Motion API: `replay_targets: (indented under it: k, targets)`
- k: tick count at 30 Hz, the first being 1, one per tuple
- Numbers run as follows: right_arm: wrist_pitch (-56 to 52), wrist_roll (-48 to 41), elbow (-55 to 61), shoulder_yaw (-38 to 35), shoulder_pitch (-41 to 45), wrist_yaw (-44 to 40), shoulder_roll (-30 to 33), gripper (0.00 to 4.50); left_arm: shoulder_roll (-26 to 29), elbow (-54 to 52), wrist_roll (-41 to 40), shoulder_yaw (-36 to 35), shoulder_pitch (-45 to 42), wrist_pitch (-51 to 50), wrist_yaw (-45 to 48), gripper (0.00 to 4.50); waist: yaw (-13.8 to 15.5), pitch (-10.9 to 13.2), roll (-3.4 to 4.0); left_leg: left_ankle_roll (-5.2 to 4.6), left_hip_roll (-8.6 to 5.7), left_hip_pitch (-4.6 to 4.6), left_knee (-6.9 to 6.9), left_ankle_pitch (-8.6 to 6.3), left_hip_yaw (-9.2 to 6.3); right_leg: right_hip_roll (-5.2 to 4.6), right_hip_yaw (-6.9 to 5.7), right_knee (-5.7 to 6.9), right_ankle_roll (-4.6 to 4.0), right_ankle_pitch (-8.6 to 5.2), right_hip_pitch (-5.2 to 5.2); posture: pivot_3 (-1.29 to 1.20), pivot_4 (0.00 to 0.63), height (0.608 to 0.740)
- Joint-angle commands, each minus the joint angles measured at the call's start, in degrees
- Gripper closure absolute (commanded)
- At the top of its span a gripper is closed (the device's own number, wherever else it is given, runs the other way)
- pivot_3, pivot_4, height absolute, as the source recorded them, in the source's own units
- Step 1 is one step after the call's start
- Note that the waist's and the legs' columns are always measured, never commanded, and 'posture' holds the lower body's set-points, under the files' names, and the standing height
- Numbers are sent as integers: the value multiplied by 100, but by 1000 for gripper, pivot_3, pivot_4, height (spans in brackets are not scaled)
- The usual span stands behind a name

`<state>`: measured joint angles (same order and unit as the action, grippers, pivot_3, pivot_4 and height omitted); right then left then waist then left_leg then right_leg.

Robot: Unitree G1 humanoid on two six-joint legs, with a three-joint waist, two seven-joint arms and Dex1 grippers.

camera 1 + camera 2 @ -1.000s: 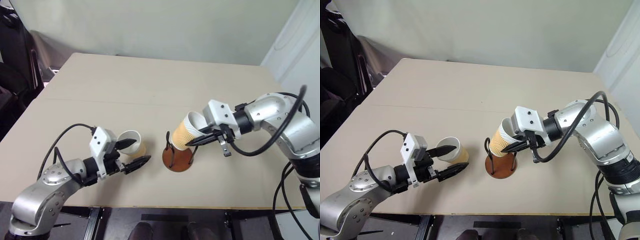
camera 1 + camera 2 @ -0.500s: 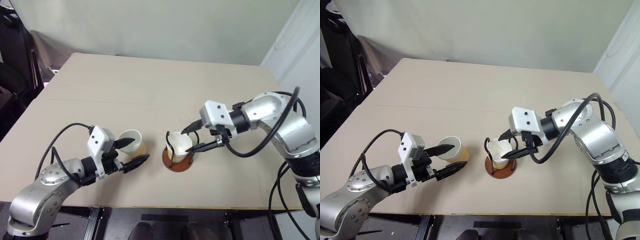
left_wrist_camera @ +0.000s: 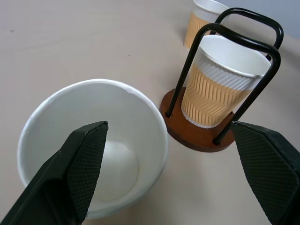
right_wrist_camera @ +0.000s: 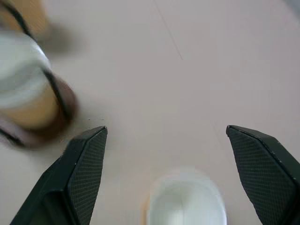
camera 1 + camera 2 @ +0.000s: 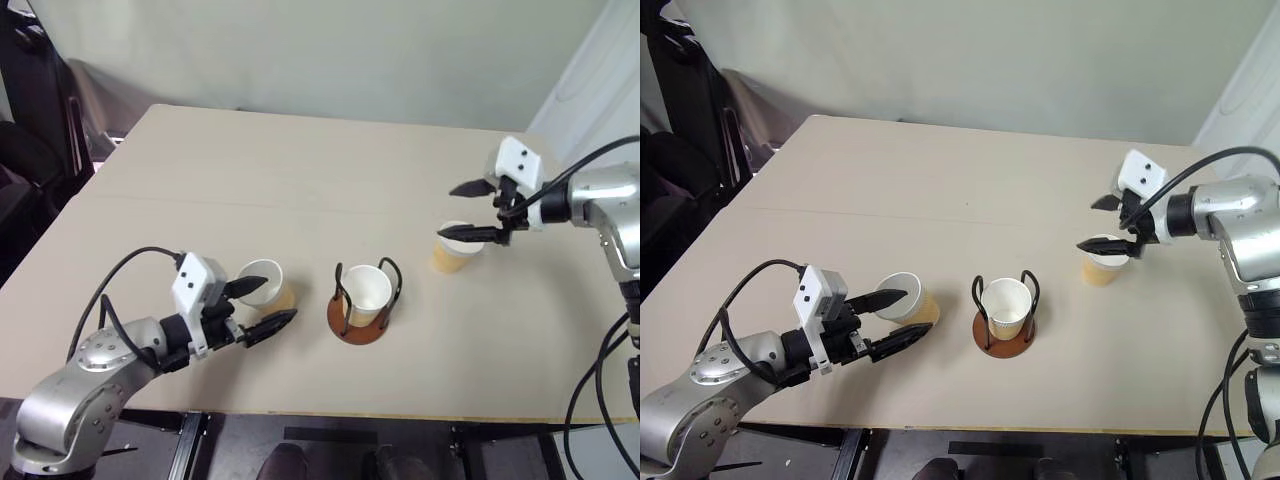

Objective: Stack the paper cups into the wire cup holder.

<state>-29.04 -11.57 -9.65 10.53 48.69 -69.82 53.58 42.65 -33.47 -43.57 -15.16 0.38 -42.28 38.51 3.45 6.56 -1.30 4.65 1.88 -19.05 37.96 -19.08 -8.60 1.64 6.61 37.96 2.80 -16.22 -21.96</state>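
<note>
Bare test room; plain beige table (image 5: 300, 170); blank pale wall (image 5: 330, 50).

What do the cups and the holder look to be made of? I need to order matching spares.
The tan ribbed cup with white rolled rim looks like matte corrugated paper. The holder's two black loops look like glossy coated wire, going by their sheen. Its round reddish-brown base is smooth, perhaps varnished wood or plastic.

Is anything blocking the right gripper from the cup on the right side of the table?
Nothing visible. The right gripper hangs open directly over that paper cup, with bare table around it; the wire cup holder stands well aside.
</note>
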Motion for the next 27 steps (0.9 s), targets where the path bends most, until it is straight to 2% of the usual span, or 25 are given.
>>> replay_targets:
  k: [1, 11, 18, 24, 27]
  targets:
    - [207, 163, -22, -31, 33, -168, 133, 404, 48, -149, -103, -77, -65, 46, 58, 0, -21, 3, 5, 0, 0, 1, 0, 0, 3, 0, 1, 2, 0, 0, 0, 0, 150, 740]
    - [414, 737, -343, 365, -98, -126, -280, 404, 224, -539, -678, -292, -283, -59, 84, 0, -25, 4, 6, 0, 1, 3, 7, 0, 3, 2, 1, 4, 0, 1, 3, 0, 150, 740]
    - [616, 996, -642, 482, -93, -194, -441, 404, 766, -919, -981, -244, -556, -265, 135, 0, -5, 5, 8, 0, -2, 1, 5, 0, 2, 0, -1, 0, 0, 1, 2, 0, 150, 740]
    - [753, 1145, -811, 510, -108, -212, -448, 404, 961, -1038, -1125, -182, -768, -362, 45, 0, -6, 5, 9, 0, 0, 2, 6, 0, 1, 0, -1, 2, 0, 1, 4, 0, 150, 740]
    - [836, 1239, -910, 529, -107, -182, -472, 1020, 1006, -1051, -1161, -150, -830, -393, 10, 0, -7, 5, 9, 0, 0, 2, 5, 0, 1, 0, -1, 2, -1, 1, 3, 0, 150, 740]
